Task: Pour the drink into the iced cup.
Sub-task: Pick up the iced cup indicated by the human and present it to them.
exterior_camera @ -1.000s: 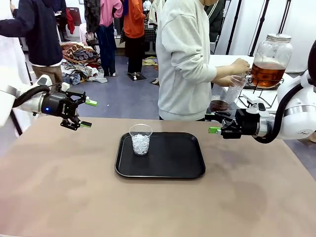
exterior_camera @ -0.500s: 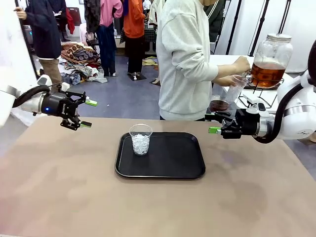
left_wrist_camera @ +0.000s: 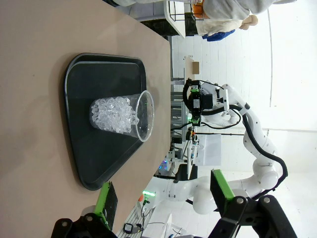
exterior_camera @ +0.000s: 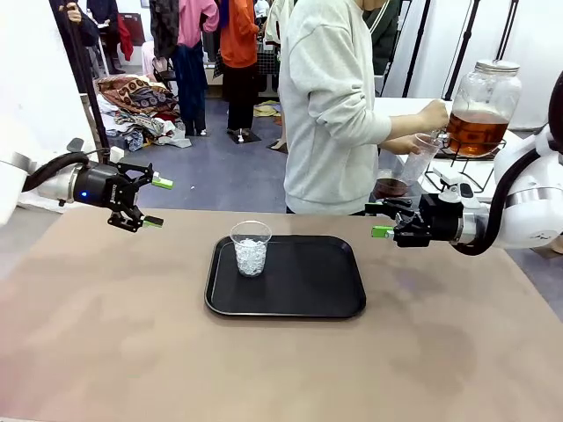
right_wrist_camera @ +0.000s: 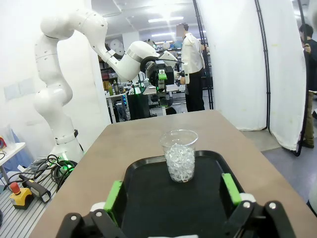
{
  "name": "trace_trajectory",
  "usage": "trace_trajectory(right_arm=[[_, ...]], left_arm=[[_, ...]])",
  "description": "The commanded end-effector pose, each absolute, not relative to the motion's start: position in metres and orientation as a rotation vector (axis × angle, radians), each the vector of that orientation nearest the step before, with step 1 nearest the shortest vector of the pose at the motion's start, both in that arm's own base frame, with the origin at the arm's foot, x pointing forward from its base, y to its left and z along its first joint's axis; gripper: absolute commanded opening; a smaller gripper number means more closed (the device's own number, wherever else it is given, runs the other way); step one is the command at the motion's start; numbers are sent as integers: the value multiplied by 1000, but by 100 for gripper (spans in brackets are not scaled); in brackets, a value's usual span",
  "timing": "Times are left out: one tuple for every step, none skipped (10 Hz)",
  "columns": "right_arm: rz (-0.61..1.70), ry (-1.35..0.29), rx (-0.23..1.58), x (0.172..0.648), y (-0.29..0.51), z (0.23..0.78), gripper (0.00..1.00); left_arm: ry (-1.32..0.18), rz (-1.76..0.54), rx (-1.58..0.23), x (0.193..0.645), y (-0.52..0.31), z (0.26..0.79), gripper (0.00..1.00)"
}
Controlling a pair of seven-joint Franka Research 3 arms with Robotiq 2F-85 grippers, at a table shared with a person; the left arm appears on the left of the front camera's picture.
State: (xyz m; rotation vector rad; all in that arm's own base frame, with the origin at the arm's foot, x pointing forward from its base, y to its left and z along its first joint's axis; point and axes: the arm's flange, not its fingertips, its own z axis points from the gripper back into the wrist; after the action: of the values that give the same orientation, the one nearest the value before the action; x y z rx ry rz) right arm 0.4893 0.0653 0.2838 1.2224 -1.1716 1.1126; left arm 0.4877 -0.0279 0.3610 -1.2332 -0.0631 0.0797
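The iced cup (exterior_camera: 251,249) stands upright a little left of centre on the tray (exterior_camera: 308,303), light enough to topple if nudged. Both grippers hang empty, jaws spread: left gripper (exterior_camera: 157,202) at the cup's ten o'clock, right gripper (exterior_camera: 378,220) at three. The drink (exterior_camera: 475,134) is in the jar (exterior_camera: 486,83) at two o'clock, where a person's hand (exterior_camera: 431,115) holds a second cup (exterior_camera: 420,158). A loose handover or a hasty tilt could spill it.

Blue-grey floor (exterior_camera: 220,171), white wall panel (exterior_camera: 35,88) left, clothes heap (exterior_camera: 136,98) behind, ceiling strip lights (right_wrist_camera: 163,20).
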Motion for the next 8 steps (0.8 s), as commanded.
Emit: trace_trajectory(right_arm=[[1115,-1175,1218,491,65,285,100],[1115,-1175,1218,491,65,285,100],[1115,-1175,1218,491,65,285,100],[1115,-1175,1218,491,65,285,100],[1115,-1175,1218,491,65,285,100],[1115,-1175,1218,491,65,285,100],[1115,-1175,1218,491,65,285,100],[1115,-1175,1218,491,65,285,100]], left_arm=[[-48,88,-1225,487,-28,362,100],[-48,88,-1225,487,-28,362,100],[-48,88,-1225,487,-28,362,100],[-48,88,-1225,487,-28,362,100],[-48,88,-1225,487,-28,362,100],[-48,88,-1225,487,-28,362,100],[-48,88,-1225,487,-28,362,100],[-48,88,-1225,487,-28,362,100]])
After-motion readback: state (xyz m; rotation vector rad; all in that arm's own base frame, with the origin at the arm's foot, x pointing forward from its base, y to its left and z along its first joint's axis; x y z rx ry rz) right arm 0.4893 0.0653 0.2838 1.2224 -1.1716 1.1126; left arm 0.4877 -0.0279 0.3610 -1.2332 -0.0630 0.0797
